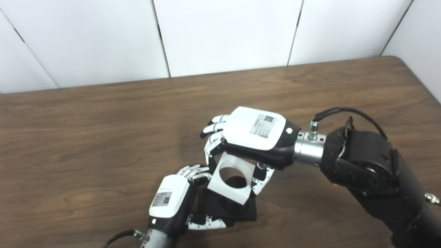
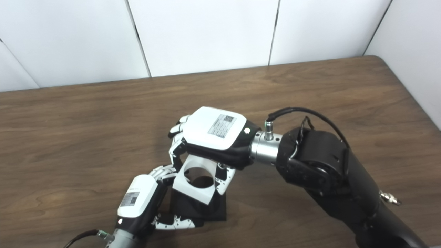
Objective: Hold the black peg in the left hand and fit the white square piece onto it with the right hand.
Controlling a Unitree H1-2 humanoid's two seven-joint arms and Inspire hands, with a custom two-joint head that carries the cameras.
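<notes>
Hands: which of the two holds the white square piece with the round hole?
The right hand holds the white square piece; the left hand grips the black peg beneath.

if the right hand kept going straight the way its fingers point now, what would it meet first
Probably the left hand. The right hand, shut on the white square piece, points left and downward, and the left hand's fingers lie just beyond the piece's left edge. The black peg piece sits right below; depth is unclear.

left hand (image 1: pixel 171 203) gripping black peg (image 1: pixel 225 210), right hand (image 1: pixel 253 137) holding white square piece (image 1: pixel 231 179) over it
</notes>
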